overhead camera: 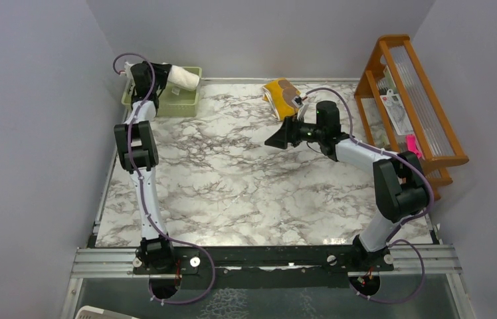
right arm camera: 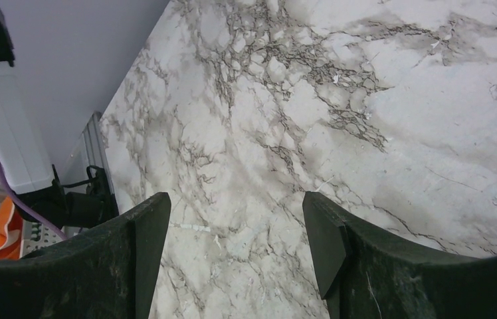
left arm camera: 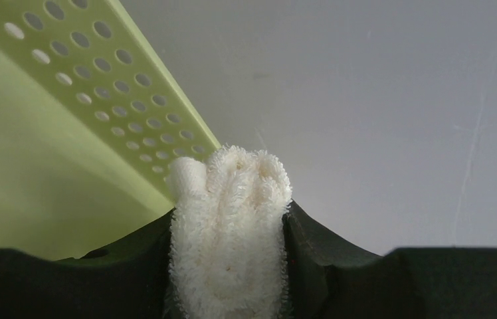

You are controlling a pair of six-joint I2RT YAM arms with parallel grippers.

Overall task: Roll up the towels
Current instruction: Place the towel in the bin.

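My left gripper (overhead camera: 165, 74) is opening around the rolled cream-white towel (overhead camera: 185, 78) over the pale green basket (overhead camera: 181, 102) at the back left. In the left wrist view the towel (left arm camera: 229, 232) is between the two black fingers, with the basket wall (left arm camera: 93, 73) beside it. The mustard-yellow towel with a brown patch (overhead camera: 281, 95) lies bunched on the marble table at the back, right of centre. My right gripper (overhead camera: 279, 137) is open and empty, above bare marble just in front of the yellow towel; the right wrist view shows only marble between its fingers (right arm camera: 229, 219).
A wooden rack (overhead camera: 410, 100) with papers and a pink item stands along the right wall. Grey walls close in the table (overhead camera: 232, 193) on the left, back and right. The arm bases sit on a metal rail (overhead camera: 266, 256) at the near edge.
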